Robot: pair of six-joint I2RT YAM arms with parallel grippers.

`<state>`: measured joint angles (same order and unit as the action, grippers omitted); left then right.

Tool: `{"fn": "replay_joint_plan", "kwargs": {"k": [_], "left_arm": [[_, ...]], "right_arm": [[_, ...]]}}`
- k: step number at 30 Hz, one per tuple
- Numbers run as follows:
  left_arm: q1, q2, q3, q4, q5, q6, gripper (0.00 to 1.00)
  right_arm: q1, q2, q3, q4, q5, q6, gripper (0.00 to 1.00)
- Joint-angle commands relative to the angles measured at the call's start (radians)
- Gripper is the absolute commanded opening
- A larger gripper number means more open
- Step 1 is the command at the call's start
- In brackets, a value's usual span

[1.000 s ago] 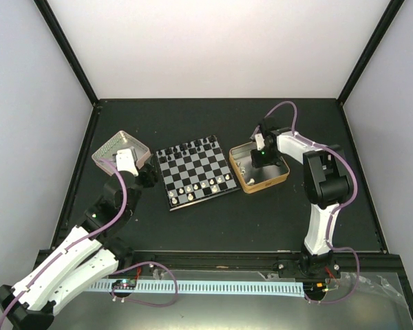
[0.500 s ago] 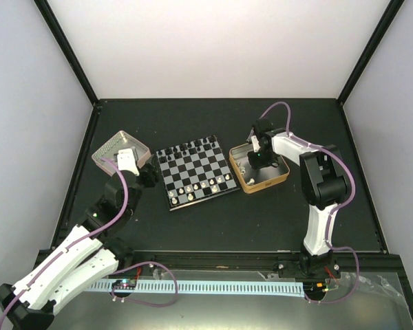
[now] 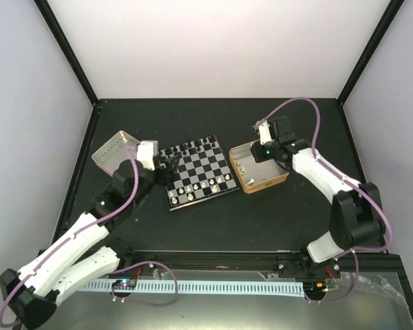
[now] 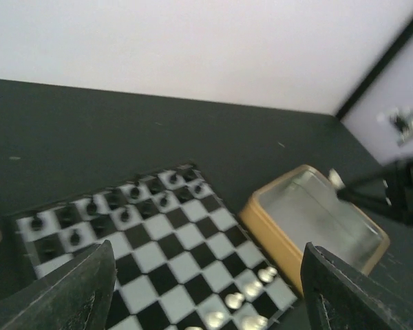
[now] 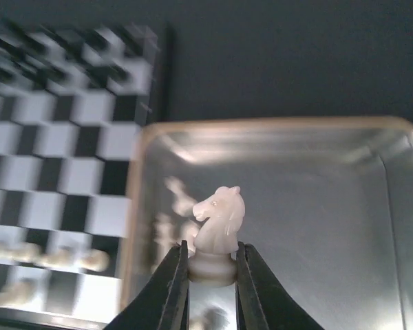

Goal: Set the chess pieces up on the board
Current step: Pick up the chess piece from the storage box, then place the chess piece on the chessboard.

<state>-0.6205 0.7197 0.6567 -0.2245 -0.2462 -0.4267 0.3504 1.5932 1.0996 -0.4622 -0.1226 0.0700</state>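
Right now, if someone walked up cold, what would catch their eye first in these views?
The white knight stands out most, pinched by its base in the right gripper over the gold-rimmed tin. Next is the board just left of that tin, with black pieces along its far side and white pieces along its near side. The left gripper hovers open at the board's left edge.

Counter (image 3: 213, 220): matte black, enclosed at rear and sides by white walls (image 3: 220, 48). Black frame posts (image 3: 67, 51) are set at the rear corners; a white slotted strip (image 3: 213, 287) is mounted along the near edge.
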Motion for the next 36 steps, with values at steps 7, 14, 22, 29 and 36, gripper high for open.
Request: {"fn": "replay_joint_plan", "kwargs": {"k": [7, 14, 22, 29, 36], "left_arm": [[0.013, 0.268, 0.251, -0.015, 0.533, -0.065, 0.76], [0.034, 0.326, 0.284, 0.017, 0.678, -0.210, 0.74], [0.048, 0.364, 0.267, 0.050, 0.796, -0.236, 0.57], [0.061, 0.417, 0.273, 0.056, 0.872, -0.287, 0.42], [0.076, 0.478, 0.292, 0.004, 0.927, -0.281, 0.23]], "right_arm": [[0.120, -0.231, -0.091, 0.231, -0.506, -0.040, 0.08], [0.242, -0.262, -0.078, 0.227, -0.589, -0.082, 0.09], [0.267, -0.266, -0.070, 0.229, -0.670, -0.080, 0.09], [0.277, -0.269, -0.068, 0.215, -0.668, -0.096, 0.09], [0.285, -0.270, -0.066, 0.204, -0.673, -0.106, 0.09]]}}
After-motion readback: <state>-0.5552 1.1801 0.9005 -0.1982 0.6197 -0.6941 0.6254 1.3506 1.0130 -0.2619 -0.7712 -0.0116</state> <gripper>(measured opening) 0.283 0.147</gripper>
